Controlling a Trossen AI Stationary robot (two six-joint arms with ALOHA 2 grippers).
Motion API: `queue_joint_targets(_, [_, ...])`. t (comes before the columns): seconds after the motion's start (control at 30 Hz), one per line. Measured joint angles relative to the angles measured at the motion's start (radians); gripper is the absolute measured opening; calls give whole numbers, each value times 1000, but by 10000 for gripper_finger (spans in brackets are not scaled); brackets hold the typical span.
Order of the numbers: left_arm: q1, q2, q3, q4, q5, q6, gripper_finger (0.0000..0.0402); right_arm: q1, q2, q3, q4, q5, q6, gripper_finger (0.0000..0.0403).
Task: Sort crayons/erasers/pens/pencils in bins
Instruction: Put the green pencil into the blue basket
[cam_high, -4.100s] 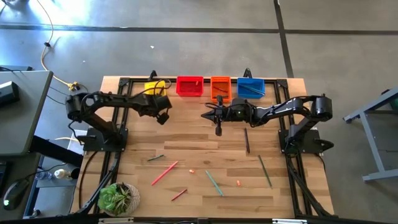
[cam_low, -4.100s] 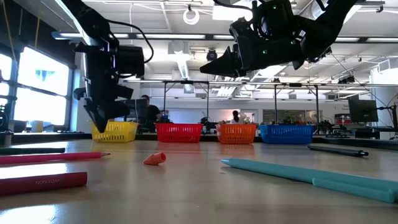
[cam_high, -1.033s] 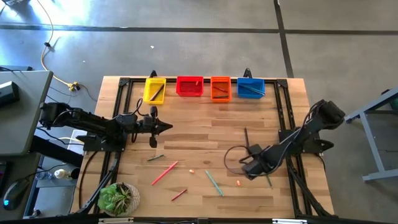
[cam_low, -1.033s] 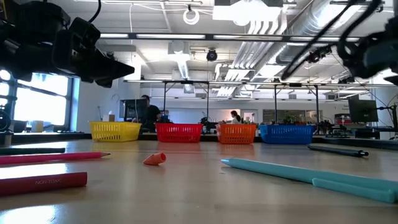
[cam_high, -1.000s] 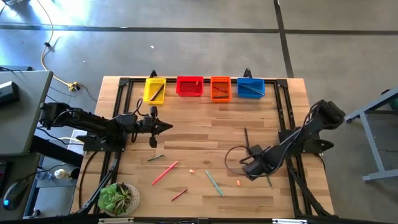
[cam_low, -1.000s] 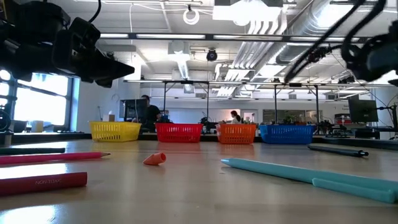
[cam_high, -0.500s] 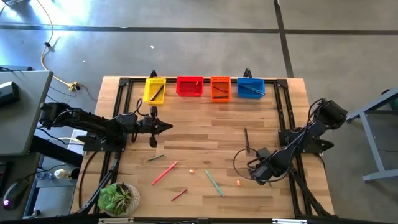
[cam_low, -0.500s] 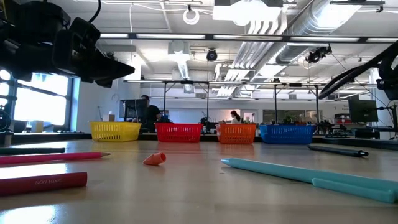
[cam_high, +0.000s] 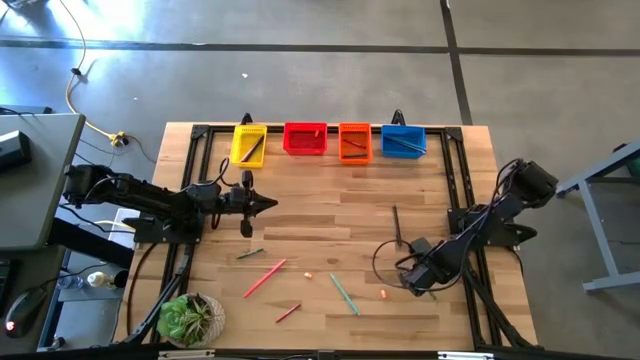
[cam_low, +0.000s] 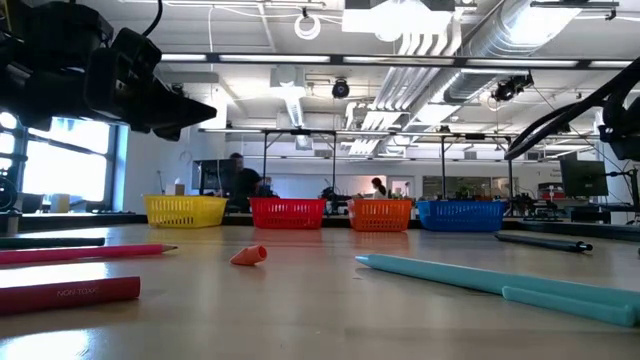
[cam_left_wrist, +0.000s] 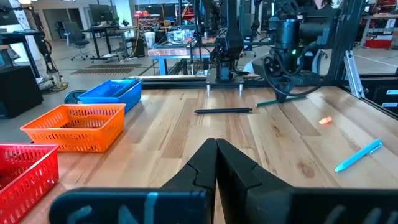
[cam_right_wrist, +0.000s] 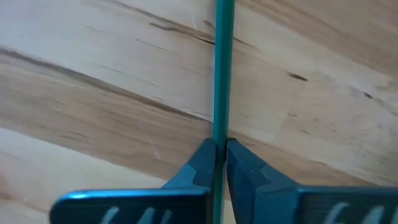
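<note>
My right gripper (cam_high: 427, 280) points down near the table's right side, shut on a thin green pencil (cam_right_wrist: 224, 68) that lies on the wood. My left gripper (cam_high: 272, 205) hangs shut and level over the table's left half, holding nothing. Loose on the table are a black pen (cam_high: 396, 225), a teal pen (cam_high: 344, 293), two small orange erasers (cam_high: 383, 294) (cam_high: 307, 275), a red pencil (cam_high: 265, 277), a red crayon (cam_high: 288, 313) and a dark green pencil (cam_high: 250, 253). The yellow (cam_high: 249, 143), red (cam_high: 305, 138), orange (cam_high: 355, 141) and blue (cam_high: 403, 140) bins line the far edge. My right gripper pinches the green pencil's shaft (cam_right_wrist: 221, 134), about midway along it, between its two fingers. The fingers come from above, pointing down, one on each side of the pencil. The pencil lies flat on the table.
A potted plant (cam_high: 190, 318) stands at the near left corner. Black frame rails (cam_high: 470, 200) run along the table's sides. Bare wood lies between the bins and the loose items.
My right gripper has gone toward the table's right and near edges and sunk lower, ending over the green pencil. The pencil lies where it was.
</note>
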Motion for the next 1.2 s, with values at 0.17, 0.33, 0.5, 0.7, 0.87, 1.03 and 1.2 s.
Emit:
queue_joint_targets(0.17, [0,0,0,0,0,0,0,-44,6,75,-60,48,-89,6])
queue_joint_targets(0.33, [0,0,0,0,0,0,0,-119,5,156,-82,120,-208,8])
queue_joint_targets(0.5, [0,0,0,-1,0,0,0,-224,5,254,-121,184,-392,8])
queue_joint_targets(0.7, [0,0,0,-3,0,0,0,-388,5,422,-252,267,-692,8])
queue_joint_targets(0.87, [0,0,0,-2,0,0,0,-572,7,560,-356,342,-1016,8])
queue_joint_targets(1.03, [0,0,0,-3,0,-3,0,-786,28,663,-426,353,-1334,9])
queue_joint_targets(1.2, [0,0,0,-9,0,-11,0,-993,109,775,-513,389,-1594,9])
